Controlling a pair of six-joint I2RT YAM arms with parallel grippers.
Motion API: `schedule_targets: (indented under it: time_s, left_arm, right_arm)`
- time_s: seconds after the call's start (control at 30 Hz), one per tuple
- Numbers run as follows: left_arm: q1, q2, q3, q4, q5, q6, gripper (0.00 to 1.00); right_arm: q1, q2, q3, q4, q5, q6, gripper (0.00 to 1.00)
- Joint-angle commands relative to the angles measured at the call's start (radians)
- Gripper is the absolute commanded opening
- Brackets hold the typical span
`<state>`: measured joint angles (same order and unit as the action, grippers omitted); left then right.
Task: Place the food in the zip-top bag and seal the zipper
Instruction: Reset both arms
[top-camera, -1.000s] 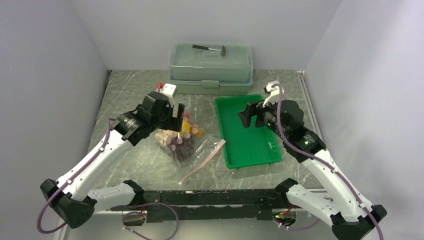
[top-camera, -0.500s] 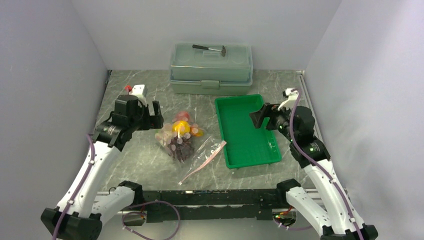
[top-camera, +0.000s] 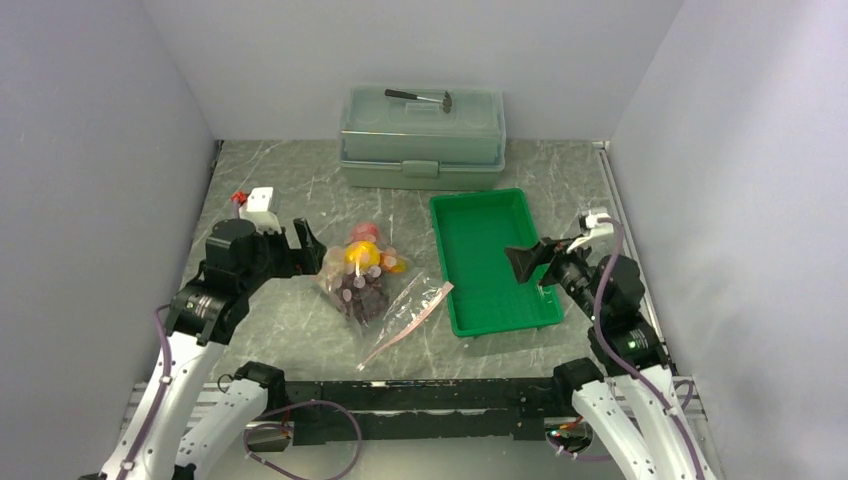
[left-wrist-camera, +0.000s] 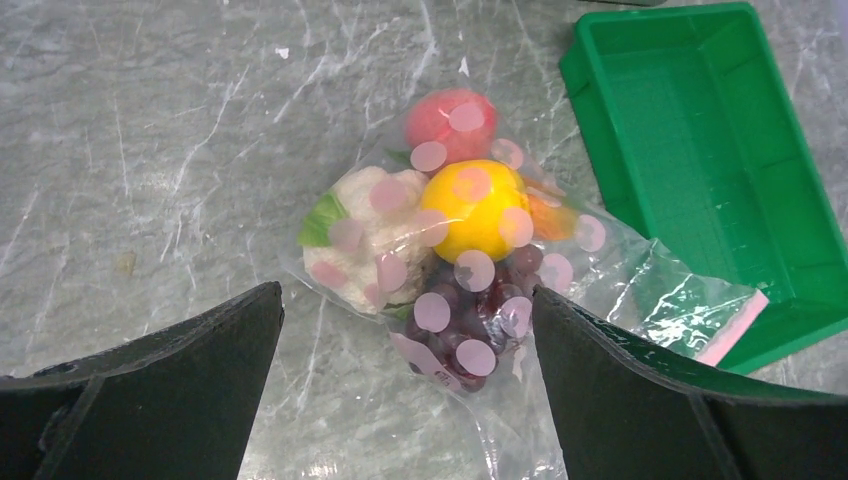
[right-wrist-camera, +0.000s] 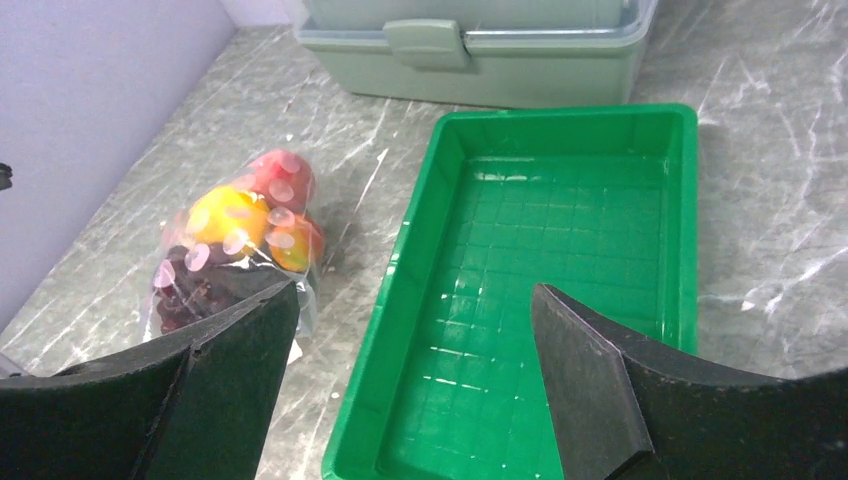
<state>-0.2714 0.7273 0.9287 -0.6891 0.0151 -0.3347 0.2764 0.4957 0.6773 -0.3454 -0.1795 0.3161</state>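
The clear pink-dotted zip-top bag (top-camera: 362, 278) lies on the marble table, left of the green tray. Inside it are a red fruit (left-wrist-camera: 452, 118), a yellow fruit (left-wrist-camera: 472, 210), cauliflower (left-wrist-camera: 368, 238) and dark grapes (left-wrist-camera: 478, 322). Its pink zipper strip (top-camera: 405, 322) points toward the near edge and lies flat; I cannot tell whether it is sealed. My left gripper (top-camera: 303, 246) hovers open just left of the bag, holding nothing; in the left wrist view the left gripper (left-wrist-camera: 405, 295) frames the bag from above. My right gripper (top-camera: 530, 262) is open and empty over the tray's near right part.
The green tray (top-camera: 478, 196) is empty; the right wrist view shows its grid floor (right-wrist-camera: 560, 260). A pale green toolbox (top-camera: 420, 140) with a hammer (top-camera: 418, 97) on its lid stands at the back. Grey walls close in both sides.
Both arms have drawn back toward the near edge. The left gripper moved left, off the bag. The right gripper backed rightward across the tray. The bag has stayed put.
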Motion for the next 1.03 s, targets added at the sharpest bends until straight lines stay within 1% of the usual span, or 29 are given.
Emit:
schedule_targets:
  time_s: [0.0, 0.07, 0.1, 0.23, 0.53, 0.8, 0.93, 1.0]
  left_arm:
    - [0.005, -0.040, -0.009, 0.059, 0.048, 0.006, 1.00]
    - [0.005, -0.055, -0.007, 0.051, 0.062, 0.021, 1.00]
    - [0.005, -0.070, -0.013, 0.054, 0.067, 0.023, 1.00]
    - [0.005, -0.135, -0.036, 0.084, 0.100, 0.038, 1.00]
    - [0.005, -0.232, -0.057, 0.127, 0.121, 0.048, 1.00]
    - [0.005, -0.238, -0.058, 0.131, 0.128, 0.052, 0.99]
    - [0.005, -0.188, -0.043, 0.113, 0.168, 0.054, 0.99]
    - [0.005, -0.184, -0.046, 0.124, 0.165, 0.050, 0.99]
  right_arm:
    - [0.000, -0.083, -0.047, 0.088, 0.032, -0.022, 0.91]
    - [0.000, -0.106, -0.058, 0.111, 0.005, -0.027, 0.99]
    - [0.000, -0.114, -0.059, 0.116, -0.003, -0.029, 1.00]
    - [-0.001, -0.157, -0.074, 0.146, -0.023, -0.027, 1.00]
    - [0.001, -0.234, -0.110, 0.204, -0.068, -0.017, 1.00]
    - [0.001, -0.219, -0.107, 0.203, -0.087, -0.017, 1.00]
    - [0.001, -0.217, -0.109, 0.208, -0.085, -0.017, 1.00]
    - [0.001, -0.216, -0.108, 0.209, -0.086, -0.016, 1.00]
